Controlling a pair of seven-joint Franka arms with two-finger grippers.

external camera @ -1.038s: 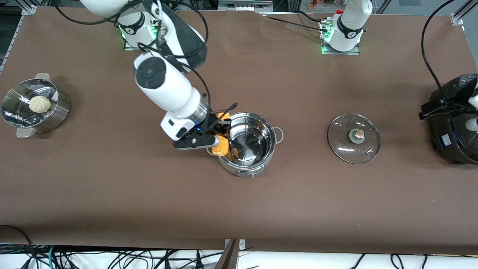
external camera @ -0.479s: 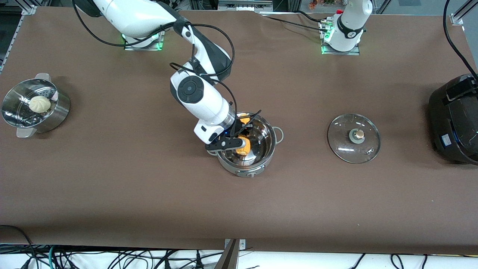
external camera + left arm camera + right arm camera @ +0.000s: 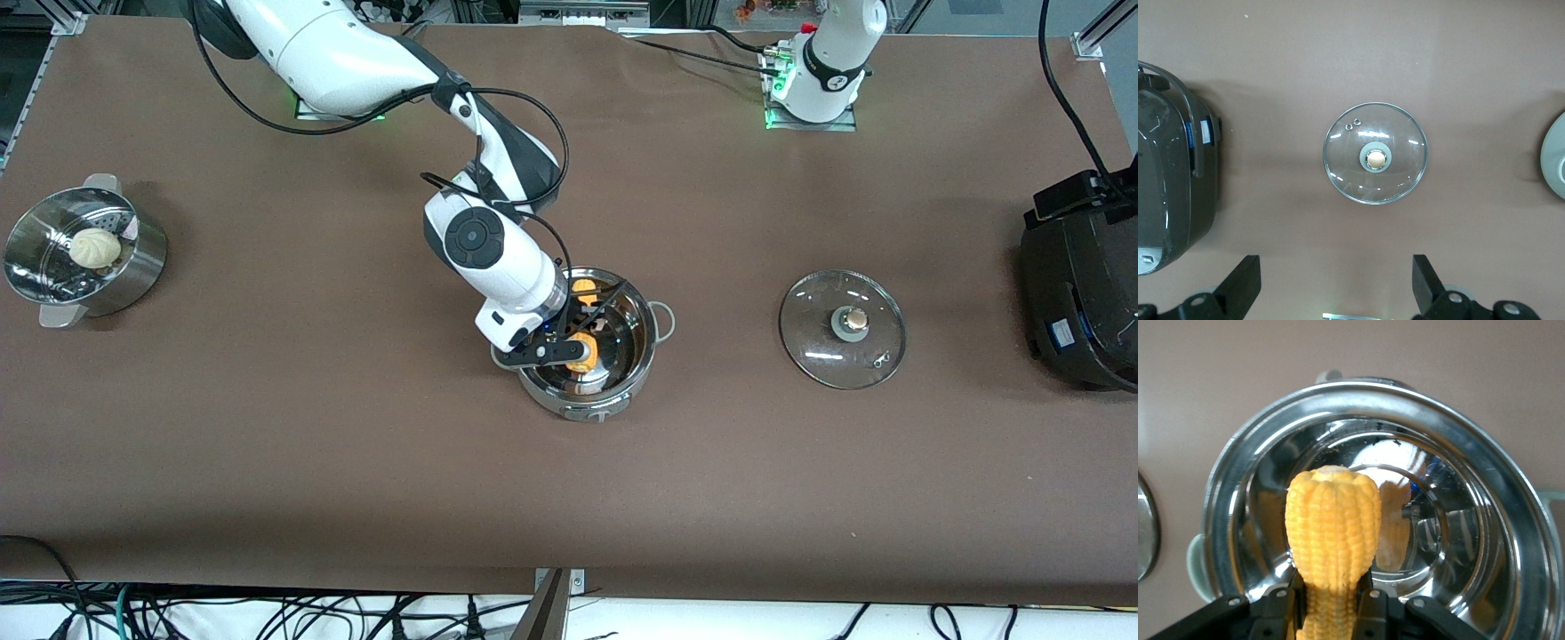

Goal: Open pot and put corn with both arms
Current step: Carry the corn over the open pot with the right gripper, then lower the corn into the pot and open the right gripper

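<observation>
The stainless-steel pot stands open in the middle of the table. Its glass lid with a tan knob lies flat on the table beside it, toward the left arm's end. My right gripper is shut on the yellow-orange corn and holds it inside the pot's mouth. In the right wrist view the corn points into the pot, pinched between the fingers. My left gripper is open and empty, high by the rice cooker's back edge.
A steel steamer pot with a white bun stands at the right arm's end. A large black rice cooker stands at the left arm's end, and shows in the left wrist view. Cables hang by the cooker.
My right gripper has carried the corn from the pot's rim to over its inside and lowered it. The left arm's hand has drawn away over the rice cooker.
</observation>
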